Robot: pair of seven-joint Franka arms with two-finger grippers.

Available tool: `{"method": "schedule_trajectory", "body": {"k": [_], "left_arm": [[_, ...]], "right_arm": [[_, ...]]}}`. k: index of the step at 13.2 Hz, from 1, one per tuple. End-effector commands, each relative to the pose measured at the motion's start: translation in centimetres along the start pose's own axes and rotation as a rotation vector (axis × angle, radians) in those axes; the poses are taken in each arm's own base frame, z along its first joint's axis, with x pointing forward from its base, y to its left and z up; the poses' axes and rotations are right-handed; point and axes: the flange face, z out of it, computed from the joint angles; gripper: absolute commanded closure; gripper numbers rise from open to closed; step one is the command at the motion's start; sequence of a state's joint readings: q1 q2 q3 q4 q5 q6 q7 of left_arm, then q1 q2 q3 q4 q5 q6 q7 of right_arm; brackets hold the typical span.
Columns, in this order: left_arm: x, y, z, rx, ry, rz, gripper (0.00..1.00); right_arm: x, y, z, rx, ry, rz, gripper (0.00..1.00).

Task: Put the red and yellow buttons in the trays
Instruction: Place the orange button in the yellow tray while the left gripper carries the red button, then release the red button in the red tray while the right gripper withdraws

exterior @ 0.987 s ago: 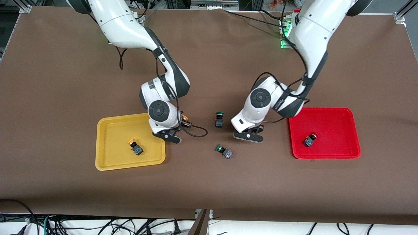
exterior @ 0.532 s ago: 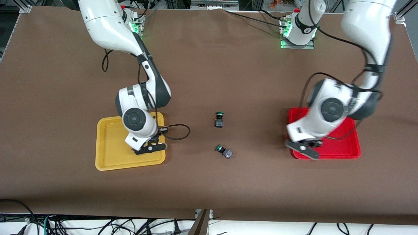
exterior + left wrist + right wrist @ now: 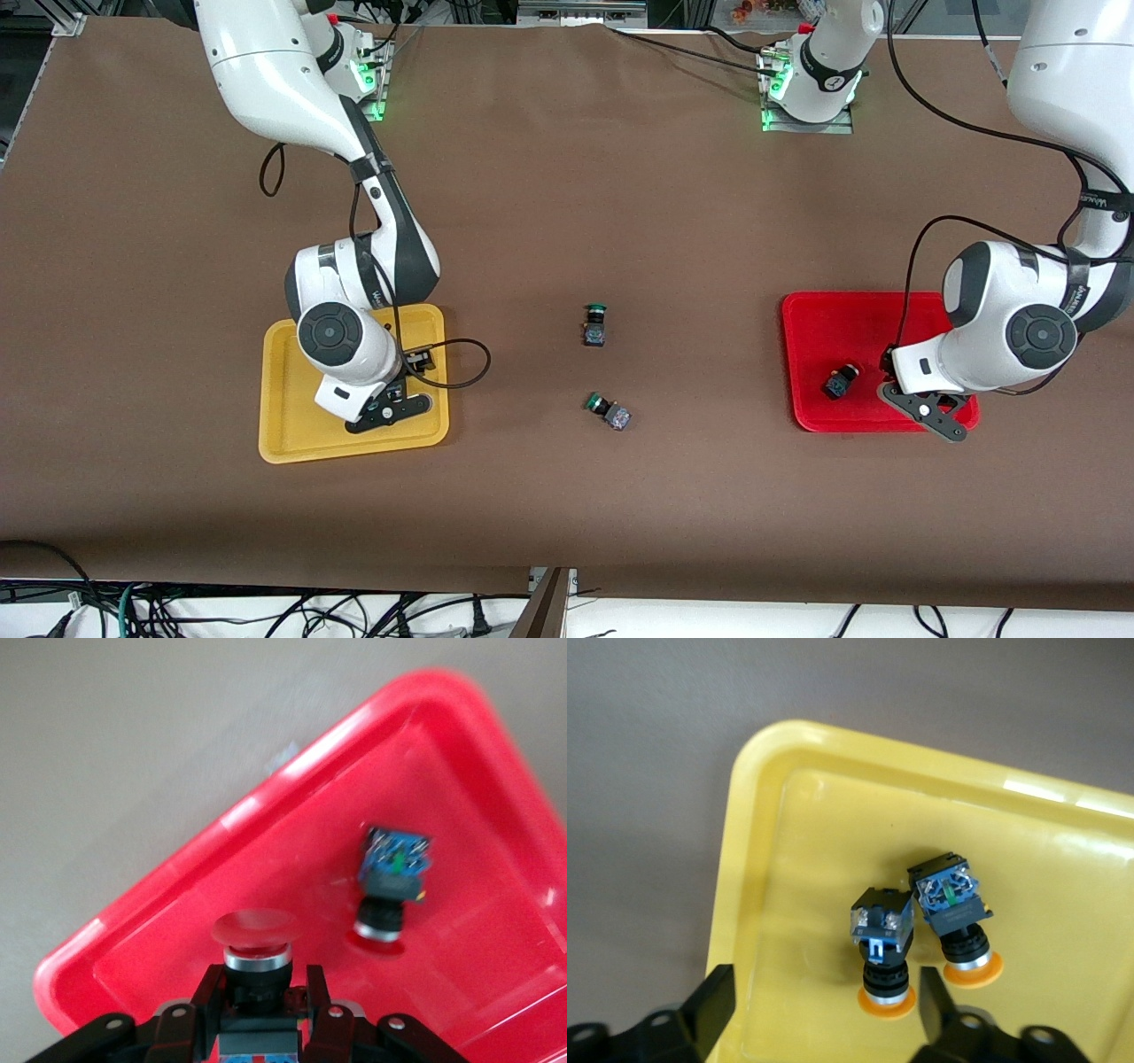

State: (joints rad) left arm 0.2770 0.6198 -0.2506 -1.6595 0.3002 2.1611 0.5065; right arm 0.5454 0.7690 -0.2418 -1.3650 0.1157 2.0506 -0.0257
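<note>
left gripper (image 3: 264,1014) pinched on red button (image 3: 255,943), hung over red tray (image 3: 496,762), release due | right gripper (image 3: 824,1010) spread over yellow tray (image 3: 757,859), two yellow buttons (image 3: 884,948) lying below

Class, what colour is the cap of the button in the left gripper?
Red, clearest in the left wrist view.
</note>
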Motion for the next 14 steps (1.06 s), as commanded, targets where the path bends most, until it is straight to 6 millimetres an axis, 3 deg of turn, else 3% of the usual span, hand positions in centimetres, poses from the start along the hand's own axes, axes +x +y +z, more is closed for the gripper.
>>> {"method": "schedule_trajectory", "body": {"k": [1,2,3,4,5,7,10,12,14], "left_arm": [[-2.2,-3.1,2.6,-0.028,0.006,0.019,0.94],[-2.2,-3.1,3.1,-0.034,0.010,0.016,0.88],[-2.1,-2.9,3.1,-0.037,0.012,0.019,0.73],[-1.6,-2.4,3.0,-0.038,0.013,0.029,0.16],[-1.5,-2.2,2.6,-0.046,0.022,0.027,0.00],[-0.1,-0.5,0.0,-0.046,0.041,0.057,0.00],[3.3,4.3,-8.1,-0.045,0.064,0.075,0.00],[5.7,9.1,-13.5,-0.099,0.018,0.006,0.00],[6.7,14.6,-19.1,-0.122,-0.020,-0.111,0.00]], "right_arm": [[-0.6,-0.2,-5.0,0.026,0.034,-0.009,0.01],[-1.0,-0.2,-6.4,0.033,0.028,0.007,0.01],[-1.4,-0.3,-7.9,0.039,0.025,0.033,0.01],[-1.9,-0.5,-9.4,0.046,0.019,0.060,0.01],[-2.4,-0.5,-10.7,0.052,0.009,0.068,0.01],[-3.5,-0.3,-13.8,0.063,0.006,0.072,0.01],[-6.9,1.1,-20.0,0.089,-0.036,0.085,0.01],[-10.5,4.0,-24.6,0.101,-0.044,0.115,0.01],[-13.6,6.1,-27.5,0.113,-0.053,0.134,0.01]]}}
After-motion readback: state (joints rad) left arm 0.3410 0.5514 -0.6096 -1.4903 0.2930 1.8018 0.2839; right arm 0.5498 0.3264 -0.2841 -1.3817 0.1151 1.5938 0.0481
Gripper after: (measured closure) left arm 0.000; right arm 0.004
